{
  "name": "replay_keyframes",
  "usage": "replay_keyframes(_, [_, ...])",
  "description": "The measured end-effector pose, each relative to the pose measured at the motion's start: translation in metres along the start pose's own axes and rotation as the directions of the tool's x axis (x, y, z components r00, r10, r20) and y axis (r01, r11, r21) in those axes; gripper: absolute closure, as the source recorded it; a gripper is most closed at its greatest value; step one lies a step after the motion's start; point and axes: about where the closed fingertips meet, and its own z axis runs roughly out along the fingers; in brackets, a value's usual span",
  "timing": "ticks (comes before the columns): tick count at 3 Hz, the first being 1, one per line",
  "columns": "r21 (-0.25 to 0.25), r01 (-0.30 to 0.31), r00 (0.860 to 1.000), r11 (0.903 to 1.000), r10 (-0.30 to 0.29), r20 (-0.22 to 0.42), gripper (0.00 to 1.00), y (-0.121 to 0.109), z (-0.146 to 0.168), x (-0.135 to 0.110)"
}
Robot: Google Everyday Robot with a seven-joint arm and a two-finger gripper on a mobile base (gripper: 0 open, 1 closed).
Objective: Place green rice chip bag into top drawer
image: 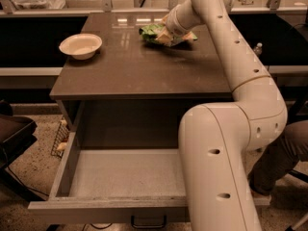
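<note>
The green rice chip bag (150, 32) lies crumpled on the far right part of the brown tabletop (139, 69). My gripper (166, 34) reaches down from the right and sits on the bag's right side, touching it and hiding part of it. The top drawer (125, 173) is pulled wide open below the table's front edge. Its grey bottom is bare, and a small dark handle (148, 222) shows on its front.
A round cream bowl (80, 45) stands on the table's far left. My white arm (226, 143) covers the drawer's right part and the table's right edge. A dark chair (12, 138) stands at the left, and a person's leg (284, 158) shows at the right.
</note>
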Motion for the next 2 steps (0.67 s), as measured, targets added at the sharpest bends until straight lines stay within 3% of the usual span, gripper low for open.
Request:
replay_keyframes(1, [0.004,-0.001,1.0,1.0,0.001,0.007,1.0,-0.001,-0.001,-0.001])
replay_keyframes(2, [0.048,0.035,0.999,0.9982,-0.036,0.027,1.0,-0.017,-0.03,-0.017])
